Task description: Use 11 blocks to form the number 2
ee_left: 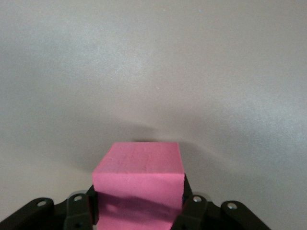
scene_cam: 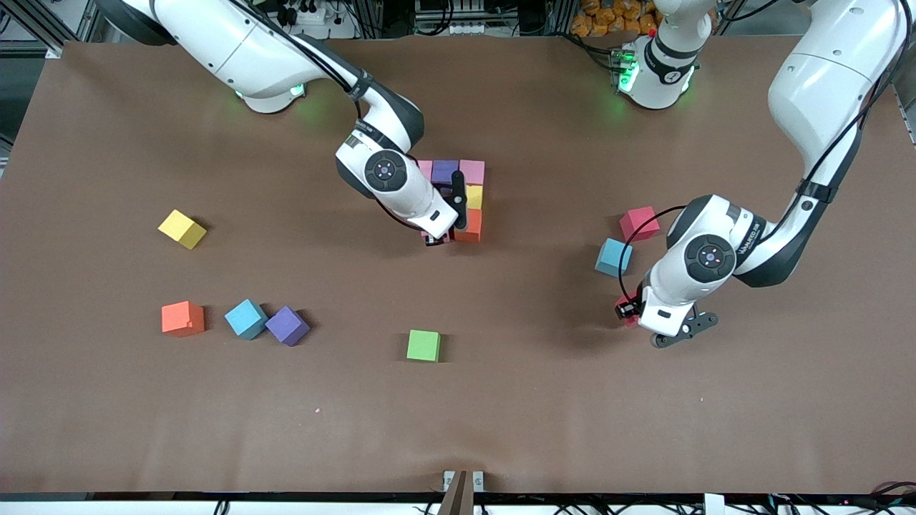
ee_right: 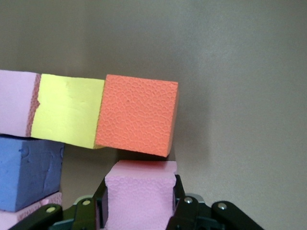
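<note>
A partial number 2 lies mid-table: a pink (scene_cam: 426,170), a purple (scene_cam: 444,170) and a pink block (scene_cam: 471,172) in a row, with a yellow (scene_cam: 474,197) and an orange block (scene_cam: 470,224) running down toward the camera. My right gripper (scene_cam: 440,234) is shut on a pale pink block (ee_right: 139,191), held right beside the orange block (ee_right: 136,115). My left gripper (scene_cam: 630,313) is shut on a red block (ee_left: 139,167), low over the table toward the left arm's end.
Loose cubes lie toward the right arm's end: yellow (scene_cam: 182,229), orange (scene_cam: 182,318), light blue (scene_cam: 246,319), purple (scene_cam: 288,326). A green cube (scene_cam: 424,345) lies nearer the camera than the digit. A light blue (scene_cam: 614,257) and a red cube (scene_cam: 639,223) lie beside the left gripper.
</note>
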You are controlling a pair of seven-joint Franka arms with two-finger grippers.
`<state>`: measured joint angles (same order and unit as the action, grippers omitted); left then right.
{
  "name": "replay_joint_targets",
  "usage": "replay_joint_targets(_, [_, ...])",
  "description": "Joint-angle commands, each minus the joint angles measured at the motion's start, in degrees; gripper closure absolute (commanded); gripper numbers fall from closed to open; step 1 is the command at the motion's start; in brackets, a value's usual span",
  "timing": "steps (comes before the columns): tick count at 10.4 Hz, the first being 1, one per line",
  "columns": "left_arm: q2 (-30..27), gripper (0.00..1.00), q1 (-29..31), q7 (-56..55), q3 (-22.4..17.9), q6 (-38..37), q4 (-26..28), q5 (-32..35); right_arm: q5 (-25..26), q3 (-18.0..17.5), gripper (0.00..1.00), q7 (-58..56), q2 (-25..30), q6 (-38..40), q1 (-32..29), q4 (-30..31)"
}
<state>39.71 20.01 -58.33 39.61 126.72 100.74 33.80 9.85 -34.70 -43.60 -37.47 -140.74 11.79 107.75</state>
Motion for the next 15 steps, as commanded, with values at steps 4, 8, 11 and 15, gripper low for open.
replay_joint_targets(4, [-1.5, 0.65, 0.0, -5.5, 0.8, -2.1, 0.6, -0.9, -0.9, -0.6, 0.88, 1.1, 1.1, -0.9, -0.1, 1.5])
replay_joint_targets(8, [-2.1, 0.65, 0.2, -10.1, 1.3, -3.1, 0.7, -1.1, -0.9, -0.5, 0.88, 1.6, 0.5, -2.5, 0.5, 1.5])
replay_joint_targets(11, [-2.1, 0.65, 0.1, -17.8, 3.9, -5.8, 0.6, -1.1, -1.0, -0.3, 0.77, 2.1, 0.1, -3.4, 0.8, 1.6])
replay_joint_targets(15, [-2.0, 0.65, -0.1, -28.4, 5.7, -6.3, 0.7, -1.1, -0.8, -0.3, 0.00, 1.5, -0.1, -3.3, 0.6, 1.3])
